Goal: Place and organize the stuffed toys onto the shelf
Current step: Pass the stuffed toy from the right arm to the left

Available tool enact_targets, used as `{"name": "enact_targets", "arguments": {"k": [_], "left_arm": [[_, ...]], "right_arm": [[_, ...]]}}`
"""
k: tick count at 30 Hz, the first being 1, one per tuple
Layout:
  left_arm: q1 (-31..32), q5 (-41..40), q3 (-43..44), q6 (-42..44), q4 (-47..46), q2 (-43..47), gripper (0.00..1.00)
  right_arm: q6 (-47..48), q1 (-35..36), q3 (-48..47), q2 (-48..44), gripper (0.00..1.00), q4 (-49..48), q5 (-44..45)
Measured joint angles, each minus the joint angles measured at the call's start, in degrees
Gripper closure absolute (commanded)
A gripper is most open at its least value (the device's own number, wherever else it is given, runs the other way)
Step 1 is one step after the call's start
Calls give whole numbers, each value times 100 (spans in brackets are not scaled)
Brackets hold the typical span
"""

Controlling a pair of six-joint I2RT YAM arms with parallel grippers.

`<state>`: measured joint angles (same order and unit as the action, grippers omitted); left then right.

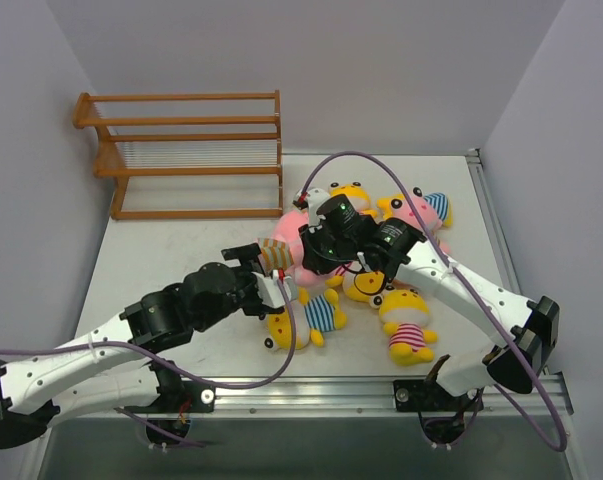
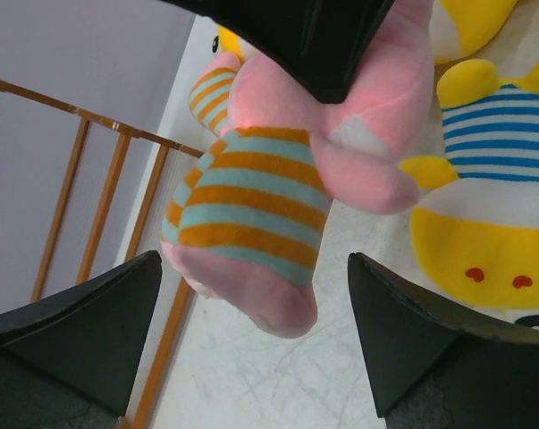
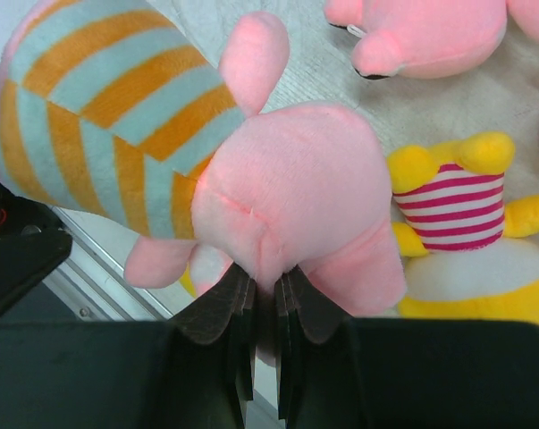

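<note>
My right gripper (image 3: 262, 286) is shut, pinching the head of a pink stuffed toy (image 3: 287, 188) in a tan-and-teal striped shirt. It holds that toy (image 1: 278, 254) above the table, left of the toy pile. My left gripper (image 2: 255, 261) is open, and the toy's striped lower body (image 2: 251, 214) hangs between its fingers with a gap on each side. The orange-brown shelf (image 1: 191, 150) stands at the back left, with nothing on its tiers. A yellow toy in a blue-striped shirt (image 1: 316, 318) and one in a pink-striped shirt (image 1: 409, 335) lie near the front.
Several more pink and yellow toys are heaped at the middle right (image 1: 401, 210), partly hidden behind the right arm. In the left wrist view a shelf rail (image 2: 99, 206) runs close on the left. A metal rail (image 1: 381, 385) borders the near table edge.
</note>
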<state>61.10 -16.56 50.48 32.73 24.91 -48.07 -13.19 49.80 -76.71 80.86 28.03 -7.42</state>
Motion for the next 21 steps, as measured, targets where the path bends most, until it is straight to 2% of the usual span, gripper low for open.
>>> {"name": "enact_targets", "arguments": {"k": [4,17,20,21], "left_arm": [[426,-601,-68,503,-343,-201,6],[940,-1742,-483,1368,-1001,-758,6],[949,-1878,-542,1458,-1021,-837,4],[949,-1915,-546,1478,-1034,-852,1]], "right_arm": [[0,0,-31,0,100,22,-13],[0,0,-31,0,100,52,-118],[-2,0,-31,0,100,55,-122],[-2,0,-31,0,100,55,-122]]}}
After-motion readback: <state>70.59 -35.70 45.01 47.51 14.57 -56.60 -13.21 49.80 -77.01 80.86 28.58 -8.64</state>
